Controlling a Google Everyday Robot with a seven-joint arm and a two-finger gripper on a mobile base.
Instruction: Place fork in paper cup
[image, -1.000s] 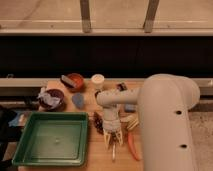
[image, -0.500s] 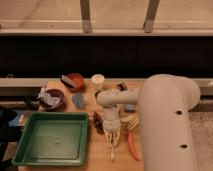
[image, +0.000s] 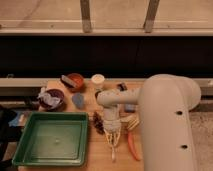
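Low in the centre of the frame, the pincer (image: 113, 139) is clamped shut on the slim silver metal fork (image: 113, 152) on the wooden desk (image: 99, 156). The cream-white cylindrical paper cup (image: 98, 81) stands higher up, well apart.

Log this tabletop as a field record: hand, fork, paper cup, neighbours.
hand: shut, lowered to the table over the fork
fork: flat on the table, sticking out toward the camera from under the hand
paper cup: upright at the far edge, apart from the hand
carrot: right of the fork
green tray: left of the hand
status: fork not yet in cup
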